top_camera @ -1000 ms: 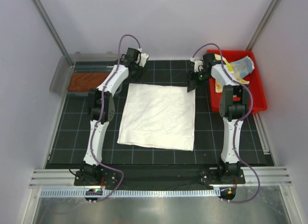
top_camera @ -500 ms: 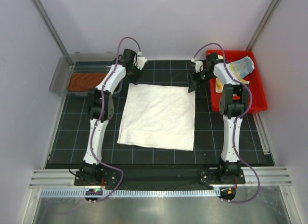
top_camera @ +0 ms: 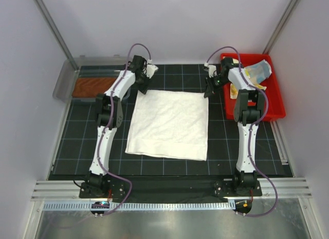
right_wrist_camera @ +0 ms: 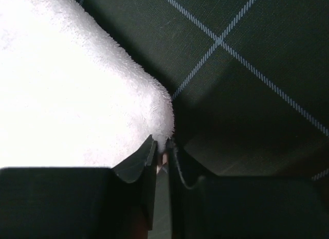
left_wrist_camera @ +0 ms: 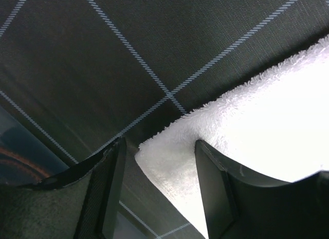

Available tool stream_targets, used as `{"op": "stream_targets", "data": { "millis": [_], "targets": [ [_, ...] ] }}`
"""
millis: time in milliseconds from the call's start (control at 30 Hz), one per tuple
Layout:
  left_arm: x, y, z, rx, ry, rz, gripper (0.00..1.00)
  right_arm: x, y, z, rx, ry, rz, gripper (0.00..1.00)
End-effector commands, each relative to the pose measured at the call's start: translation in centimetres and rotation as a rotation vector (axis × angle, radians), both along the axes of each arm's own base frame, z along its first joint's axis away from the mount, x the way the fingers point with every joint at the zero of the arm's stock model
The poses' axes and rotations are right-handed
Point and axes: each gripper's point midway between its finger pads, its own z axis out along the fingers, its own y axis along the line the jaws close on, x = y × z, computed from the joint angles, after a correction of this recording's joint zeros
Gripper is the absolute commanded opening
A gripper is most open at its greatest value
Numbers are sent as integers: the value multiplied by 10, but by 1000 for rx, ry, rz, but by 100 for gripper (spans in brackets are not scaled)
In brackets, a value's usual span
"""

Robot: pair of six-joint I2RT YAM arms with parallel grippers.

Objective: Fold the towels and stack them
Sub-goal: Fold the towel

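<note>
We set both arms at the far edge of the white towel [top_camera: 168, 123], presumably to fold it toward us. Our right gripper [right_wrist_camera: 162, 146] was pinched together on its far-right corner. Our left gripper [left_wrist_camera: 158, 164] stood apart, straddling its far-left corner. The rust-brown towel [top_camera: 92, 86] lay beyond that corner. We read no writing.

White towel [top_camera: 168, 123]: spread flat, roughly square, lightly wrinkled, at the centre of the black gridded mat [top_camera: 77, 141]. Rust-brown towel [top_camera: 92, 87]: flat in the clear tray [top_camera: 60, 84], far left. Light-blue towel [top_camera: 259, 70] and pale yellow towel [top_camera: 233, 92]: crumpled together in the red bin [top_camera: 277, 103], far right.
</note>
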Motion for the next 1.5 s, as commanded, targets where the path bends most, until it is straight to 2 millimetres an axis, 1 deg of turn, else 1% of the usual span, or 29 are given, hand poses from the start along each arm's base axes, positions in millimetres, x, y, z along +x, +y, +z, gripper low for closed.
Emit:
{"op": "stream_targets", "data": {
  "millis": [0, 33, 67, 100, 133, 167, 200, 233, 300, 400, 467, 567, 600, 667, 733, 867, 1033, 1167, 1233, 1267, 1400, 1467],
  "targets": [
    [13, 14, 12, 28, -50, 55, 61, 15, 1, 22, 13, -92, 16, 17],
    [14, 13, 16, 15, -57, 60, 62, 14, -1, 24, 8, -94, 20, 12],
    [15, 8, 19, -2, -64, 57, 64, 11, -2, 27, 2, -97, 23, 11],
    [18, 4, 22, -23, -75, 61, 65, 10, -3, 29, -7, -105, 30, 9],
    [18, -2, 26, -63, -75, 68, 66, 9, -3, 31, -8, -108, 34, 4],
    [18, -4, 30, -85, -80, 72, 66, 7, -3, 34, -8, -115, 33, 1],
    [21, -9, 36, -108, -92, 69, 66, 6, -4, 34, -10, -113, 34, 1],
    [20, -15, 38, -138, -88, 71, 67, 7, -17, 34, -13, -115, 13, 1],
    [24, -19, 46, -159, -111, 79, 67, 6, -21, 33, -21, -110, 8, 1],
    [26, -28, 56, -191, -134, 86, 66, -1, -24, 33, -23, -90, 17, 1],
    [26, -34, 59, -195, -144, 83, 66, -5, -25, 32, -20, -85, 19, 1],
    [28, -43, 63, -169, -174, 90, 67, -9, -30, 39, -6, -96, 15, 1],
    [31, -39, 62, -136, -194, 117, 67, -9, -32, 41, -4, -100, 11, 1],
    [33, -41, 61, -120, -211, 137, 68, -9, -35, 44, -3, -106, 6, 1],
    [40, -37, 59, -118, -231, 207, 68, -8, -34, 46, 5, -111, 7, 1],
    [42, -39, 54, -137, -220, 264, 66, -7, -30, 49, 31, -118, 10, 1],
    [40, -27, 48, -106, -210, 347, 65, -5, -28, 49, 46, -118, 3, 1],
    [41, -15, 45, -81, -221, 460, 61, -5, -26, 50, 55, -116, -3, 1],
    [41, -16, 45, -102, -214, 478, 59, -4, -26, 51, 55, -121, -3, 1],
    [39, -21, 43, -127, -198, 482, 58, -4, -26, 51, 54, -121, -4, 1],
    [38, -24, 32, -141, -174, 506, 54, -3, -26, 51, 55, -125, -8, 1],
    [36, -21, 24, -129, -161, 519, 51, -3, -26, 51, 53, -125, -8, 1]
  ]
}}
